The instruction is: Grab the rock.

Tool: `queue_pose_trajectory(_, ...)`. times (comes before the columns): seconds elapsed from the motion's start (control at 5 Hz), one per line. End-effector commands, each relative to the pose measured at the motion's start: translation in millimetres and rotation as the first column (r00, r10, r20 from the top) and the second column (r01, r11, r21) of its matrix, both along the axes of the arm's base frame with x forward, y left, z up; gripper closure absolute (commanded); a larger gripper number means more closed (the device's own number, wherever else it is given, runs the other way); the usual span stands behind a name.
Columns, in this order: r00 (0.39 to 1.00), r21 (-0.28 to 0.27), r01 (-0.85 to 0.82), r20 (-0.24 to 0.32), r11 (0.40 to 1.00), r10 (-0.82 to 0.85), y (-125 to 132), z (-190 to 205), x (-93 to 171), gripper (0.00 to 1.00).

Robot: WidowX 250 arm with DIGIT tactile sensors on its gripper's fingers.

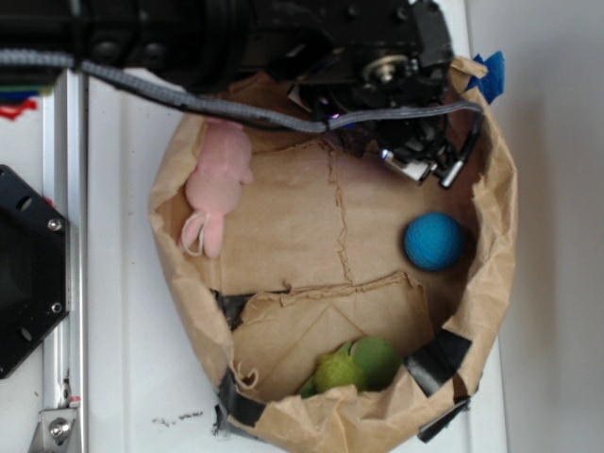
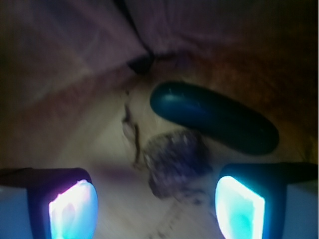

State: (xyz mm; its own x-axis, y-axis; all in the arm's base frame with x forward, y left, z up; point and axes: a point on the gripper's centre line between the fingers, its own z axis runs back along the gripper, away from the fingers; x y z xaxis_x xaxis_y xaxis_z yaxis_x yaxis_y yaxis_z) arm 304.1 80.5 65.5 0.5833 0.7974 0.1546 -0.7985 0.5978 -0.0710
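Rock (image 2: 175, 162): a craggy dark brown lump, seen in the wrist view on the paper floor, touching or just beside the smooth dark green object (image 2: 214, 117).
Gripper (image 2: 154, 209): held spread, nothing grasped; the glowing pads (image 2: 238, 206) are set astride the rock, which sits nearer the right-hand pad.
Paper-bag nest (image 1: 491, 283): raised walls by which the blue ball (image 1: 434, 242) is contained.
Judgement: a descent and closure are still needed.

exterior view is bright and evenly lit, the white table (image 1: 123, 311) near glare, the arm (image 1: 236, 38) at 12 o'clock dark and soft. wrist view is dim and blurred throughout, corners falling to black, with the two pads (image 2: 72, 211) glowing blue-white at 7 and 5 o'clock.
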Motion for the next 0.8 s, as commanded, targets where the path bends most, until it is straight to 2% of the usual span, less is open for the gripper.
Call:
queue_pose_trajectory(0.0,1.000,0.043,0.000,0.007,0.999,0.000,29,0,27,0.00)
queue_pose_trajectory(0.2,0.999,0.042,0.011,-0.032,0.999,-0.010,32,-11,31,0.00)
queue_pose_trajectory(0.4,0.999,0.034,0.043,-0.035,0.999,-0.042,30,-9,31,1.00)
queue_pose_trajectory(0.6,0.998,0.026,0.053,-0.023,0.998,-0.053,29,-4,33,1.00)
